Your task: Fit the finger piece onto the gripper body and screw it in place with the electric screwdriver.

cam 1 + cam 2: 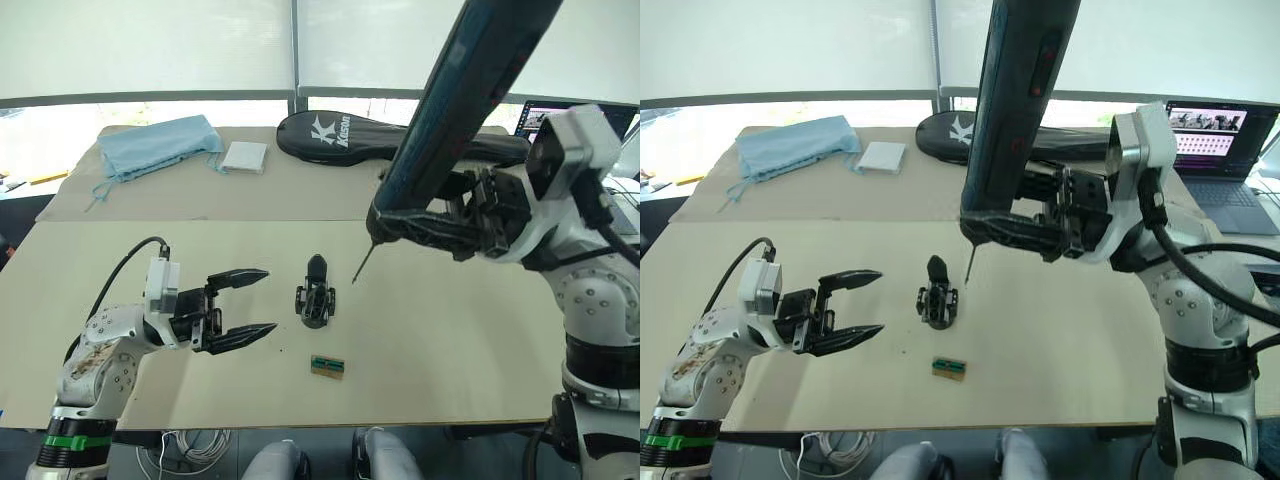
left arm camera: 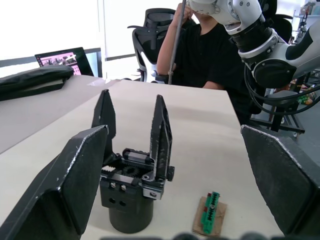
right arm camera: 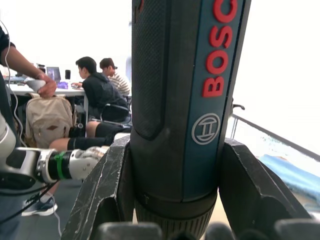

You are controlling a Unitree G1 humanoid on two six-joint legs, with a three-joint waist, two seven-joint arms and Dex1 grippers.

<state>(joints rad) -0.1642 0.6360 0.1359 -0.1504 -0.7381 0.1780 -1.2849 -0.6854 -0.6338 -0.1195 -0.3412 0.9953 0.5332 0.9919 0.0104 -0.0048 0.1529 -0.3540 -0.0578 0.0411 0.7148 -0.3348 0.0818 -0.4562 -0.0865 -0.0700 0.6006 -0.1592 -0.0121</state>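
Two black-fingered grippers work over a wide tan table (image 1: pixel 480 340). The right gripper (image 1: pixel 1025 232) is clamped around the lower end of the long thick dark cylindrical electric screwdriver (image 1: pixel 1015 110), whose body rises steeply up and away while its thin metal bit (image 1: pixel 969 264) points down, hanging in the air just above and beside the small chunky black gripper body (image 1: pixel 937 303). That gripper body stands upright on its round base near the middle of the table, somewhat toward the front edge, with two black pointed finger pieces rising from its bracket; both finger pieces show clearly in the left wrist view. The left gripper (image 1: pixel 240 307) hovers near the gripper body on its left side, fingers spread wide and holding nothing, pointing toward it. A small green-and-tan rectangular box (image 1: pixel 327 366) lies flat on the table closer to the front edge. Along the far edge lie a light blue cloth bag (image 1: pixel 155 146), a white square pad (image 1: pixel 245 157) and a long black racket bag (image 1: pixel 340 135).
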